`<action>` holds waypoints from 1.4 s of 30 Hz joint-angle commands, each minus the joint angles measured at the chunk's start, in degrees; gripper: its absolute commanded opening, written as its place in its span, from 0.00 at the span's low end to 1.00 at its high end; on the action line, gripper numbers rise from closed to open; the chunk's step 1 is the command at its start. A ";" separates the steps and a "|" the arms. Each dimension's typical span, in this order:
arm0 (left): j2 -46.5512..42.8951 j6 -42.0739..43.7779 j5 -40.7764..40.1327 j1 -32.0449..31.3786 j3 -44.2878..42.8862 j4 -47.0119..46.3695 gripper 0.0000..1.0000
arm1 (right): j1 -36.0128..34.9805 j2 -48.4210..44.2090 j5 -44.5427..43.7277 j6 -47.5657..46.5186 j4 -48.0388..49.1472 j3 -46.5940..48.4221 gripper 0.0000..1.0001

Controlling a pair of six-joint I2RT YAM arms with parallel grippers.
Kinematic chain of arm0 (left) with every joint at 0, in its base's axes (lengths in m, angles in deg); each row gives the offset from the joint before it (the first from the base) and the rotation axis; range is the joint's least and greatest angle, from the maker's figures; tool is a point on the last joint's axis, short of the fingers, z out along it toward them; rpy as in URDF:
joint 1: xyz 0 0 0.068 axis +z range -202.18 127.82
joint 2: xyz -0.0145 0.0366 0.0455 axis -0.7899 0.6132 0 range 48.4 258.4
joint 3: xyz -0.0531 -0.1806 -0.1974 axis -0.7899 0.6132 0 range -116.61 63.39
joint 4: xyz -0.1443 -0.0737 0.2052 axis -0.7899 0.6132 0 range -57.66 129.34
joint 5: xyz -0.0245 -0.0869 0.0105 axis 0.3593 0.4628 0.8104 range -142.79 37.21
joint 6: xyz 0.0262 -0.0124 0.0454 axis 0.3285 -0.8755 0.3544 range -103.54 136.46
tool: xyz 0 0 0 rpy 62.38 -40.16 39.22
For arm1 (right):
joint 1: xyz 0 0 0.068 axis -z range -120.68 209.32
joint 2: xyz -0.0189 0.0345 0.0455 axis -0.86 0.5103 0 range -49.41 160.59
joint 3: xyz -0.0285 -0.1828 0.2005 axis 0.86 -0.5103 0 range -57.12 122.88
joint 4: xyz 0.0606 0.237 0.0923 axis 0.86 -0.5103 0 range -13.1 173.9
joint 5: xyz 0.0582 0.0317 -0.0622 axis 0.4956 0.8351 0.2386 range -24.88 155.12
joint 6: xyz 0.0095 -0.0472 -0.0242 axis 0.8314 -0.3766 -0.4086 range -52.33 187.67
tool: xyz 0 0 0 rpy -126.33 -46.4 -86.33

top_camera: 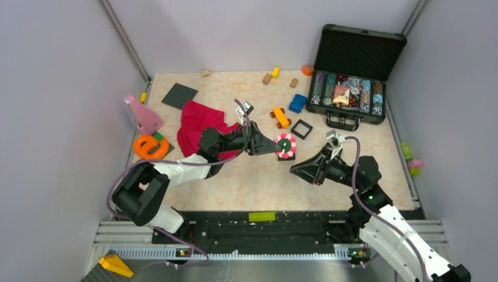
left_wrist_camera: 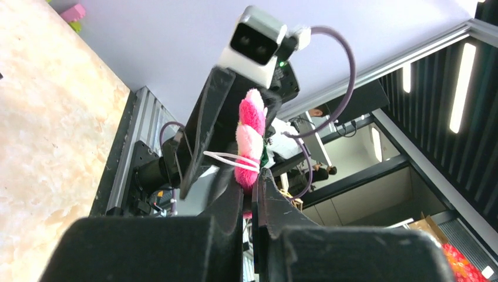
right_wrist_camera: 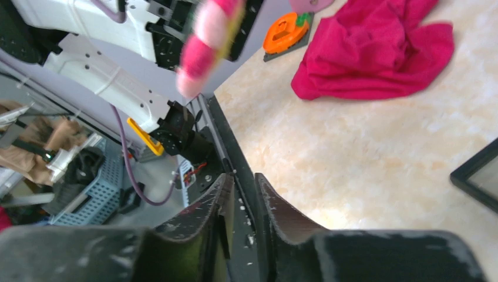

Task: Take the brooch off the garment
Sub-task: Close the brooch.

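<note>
— Where is the brooch (top_camera: 286,145)?

— In the middle of the top view, pinched in the left gripper (top_camera: 275,148). The left wrist view shows it edge-on in the centre of the frame, pink and white, with both fingers (left_wrist_camera: 232,202) pressed against its lower edge.

— And the garment (top_camera: 199,126)?

— A crumpled magenta heap on the table (top_camera: 252,182), left of centre and apart from the brooch. An orange ring toy (top_camera: 151,145) lies further left, by the table's edge.

— What about the right gripper (top_camera: 293,168)?

— It sits just below and right of the brooch in the top view, pointing towards it. In its own camera the fingers (right_wrist_camera: 282,217) stand nearly together with only a narrow slit between them, and nothing is in it. The brooch is a pink blur at the upper left of that frame, and the garment is at the upper right.

— Anything else close by?

— A black square frame (top_camera: 302,128), just up and right of the brooch.
</note>
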 commanded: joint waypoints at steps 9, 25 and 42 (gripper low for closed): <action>-0.17 0.37 -5.80 0.22 1.26 -4.96 0.00 | -9.84 2.55 -20.62 5.07 13.12 -3.45 0.00; 2.68 4.79 -7.36 -0.48 0.38 -1.08 0.00 | -13.40 9.47 -22.89 7.41 20.49 -0.52 0.00; 2.80 11.52 -7.22 -1.10 1.10 6.74 0.00 | -13.66 4.94 -27.38 7.10 12.29 0.96 0.00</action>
